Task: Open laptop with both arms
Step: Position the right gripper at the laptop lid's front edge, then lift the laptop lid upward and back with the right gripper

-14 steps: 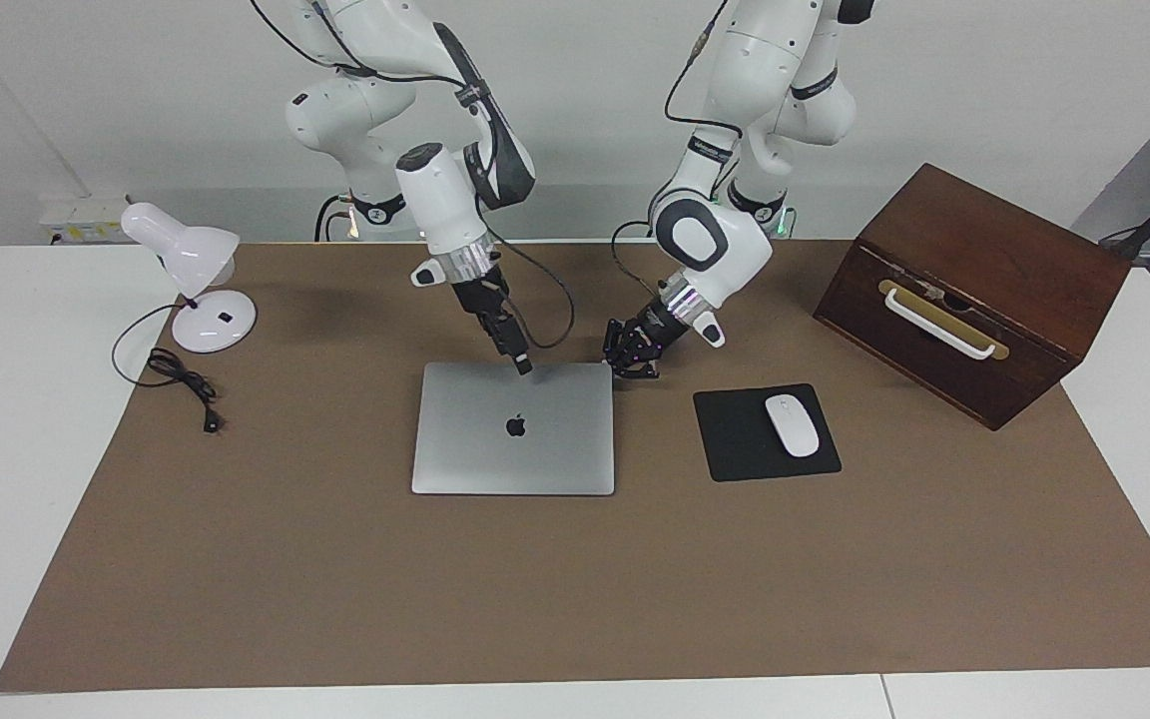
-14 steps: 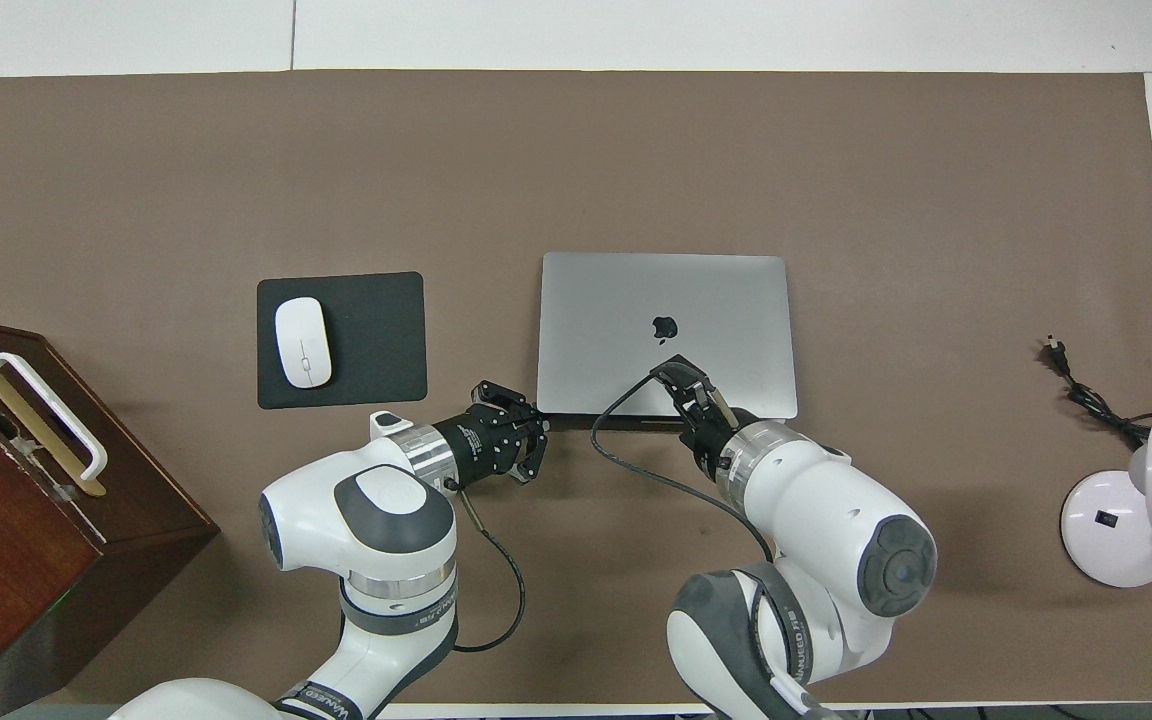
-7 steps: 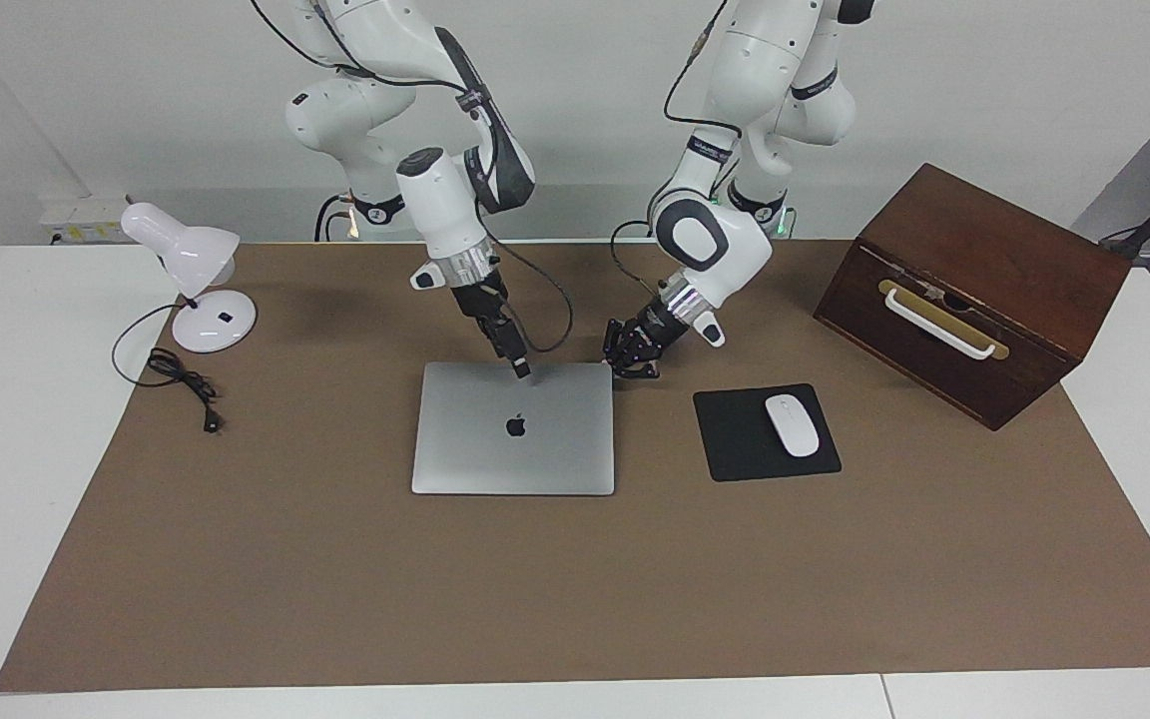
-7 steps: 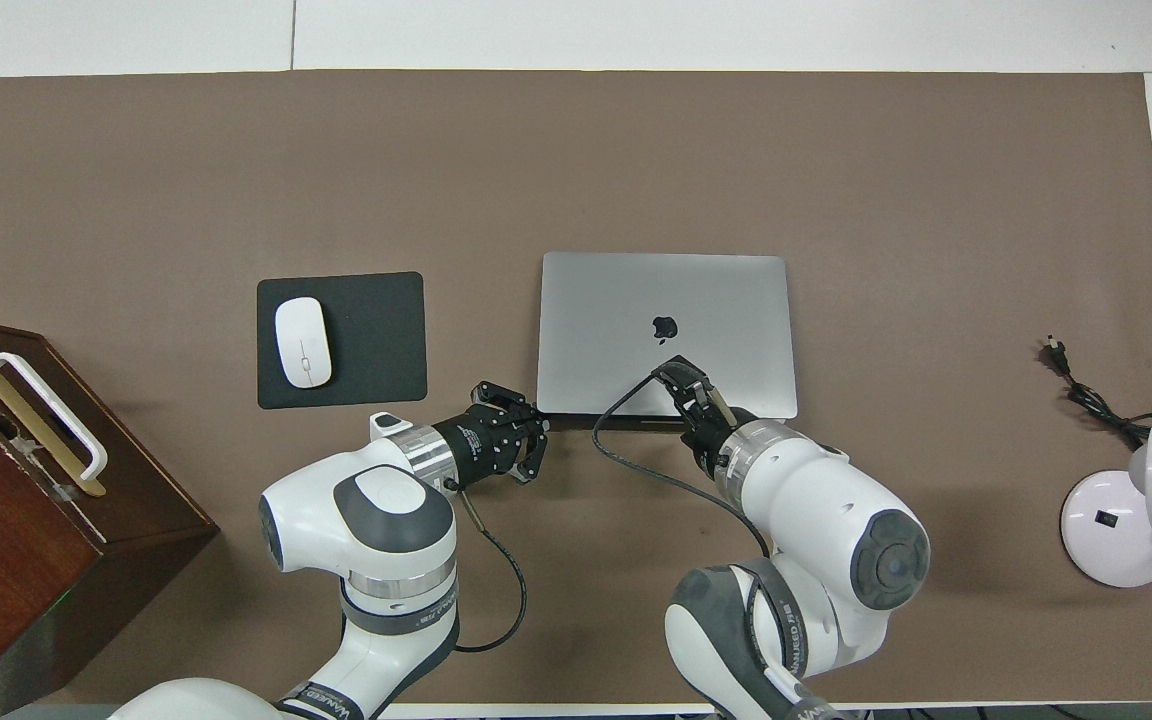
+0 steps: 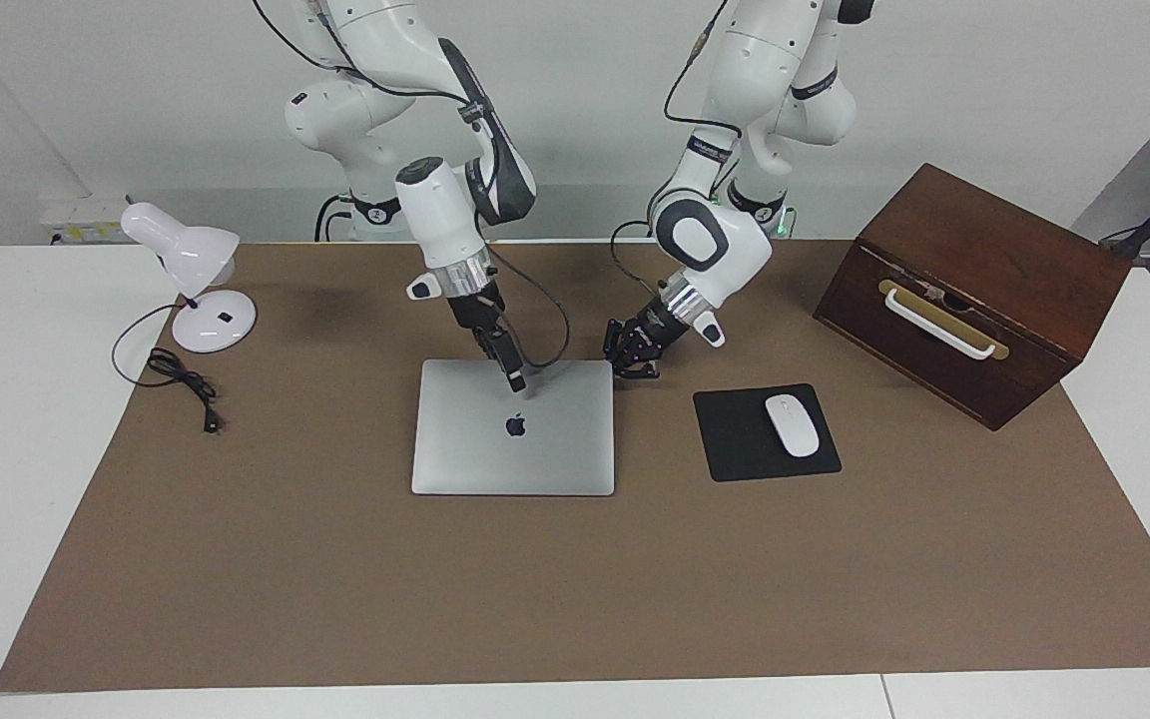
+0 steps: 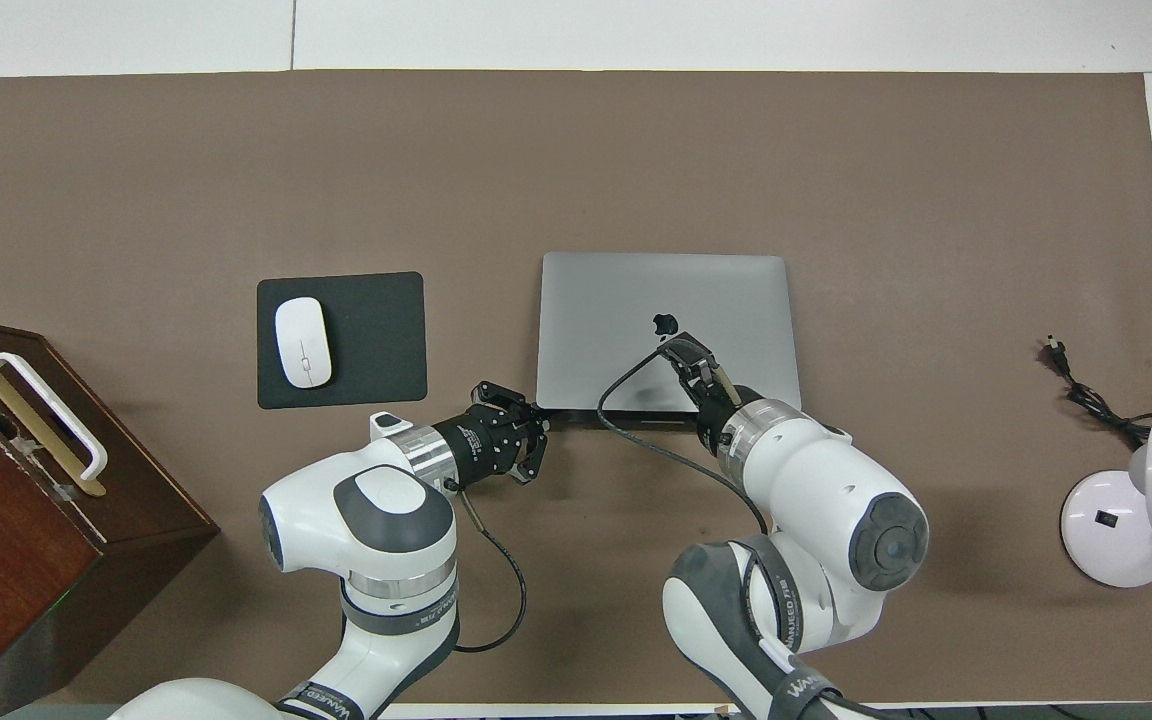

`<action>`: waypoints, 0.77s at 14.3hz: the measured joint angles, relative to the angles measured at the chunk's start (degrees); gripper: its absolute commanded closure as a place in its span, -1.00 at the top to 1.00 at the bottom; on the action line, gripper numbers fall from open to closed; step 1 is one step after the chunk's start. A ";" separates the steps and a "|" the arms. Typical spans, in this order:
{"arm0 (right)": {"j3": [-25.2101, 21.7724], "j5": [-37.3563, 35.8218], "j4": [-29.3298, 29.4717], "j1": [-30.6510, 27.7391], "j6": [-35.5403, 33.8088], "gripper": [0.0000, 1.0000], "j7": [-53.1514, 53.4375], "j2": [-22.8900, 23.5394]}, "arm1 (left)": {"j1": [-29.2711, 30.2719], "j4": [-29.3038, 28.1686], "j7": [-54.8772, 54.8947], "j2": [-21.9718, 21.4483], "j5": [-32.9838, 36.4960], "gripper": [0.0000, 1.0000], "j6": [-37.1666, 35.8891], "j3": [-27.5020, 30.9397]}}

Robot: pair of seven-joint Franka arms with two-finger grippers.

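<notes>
Silver-grey laptop (image 5: 513, 427) at frame centre, lid slightly ajar; right gripper (image 5: 515, 380) shifted from upper lid edge down toward logo, fingers wide open; left gripper (image 5: 632, 357) unmoved at upper-right corner, fingers spread.

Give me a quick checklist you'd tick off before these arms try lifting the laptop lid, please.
1. Laptop lies flat and shut: no, lid slightly ajar.
2. Right gripper over the lid, near its edge nearest the robots: ok.
3. Left gripper at the laptop's corner toward the mouse pad: ok.
4. Either gripper actually gripping the lid: cannot tell.
5. Mouse apart from the laptop: ok.
</notes>
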 measured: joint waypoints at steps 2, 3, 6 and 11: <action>0.00 0.00 0.10 -0.02 0.00 1.00 -0.03 0.02 | 0.00 0.00 0.07 0.00 -0.07 -1.00 0.00 0.00; 0.01 0.00 0.27 -0.09 0.00 1.00 -0.03 0.04 | 0.00 0.00 0.09 0.00 -0.10 -1.00 0.00 0.00; 0.02 0.07 1.45 -0.18 0.00 1.00 -0.03 0.37 | 0.00 0.00 0.15 0.00 -0.14 -1.00 0.00 0.00; 0.01 0.14 4.72 -0.26 0.00 1.00 -0.04 1.95 | 0.00 0.00 0.24 0.00 -0.16 -1.00 -0.01 0.00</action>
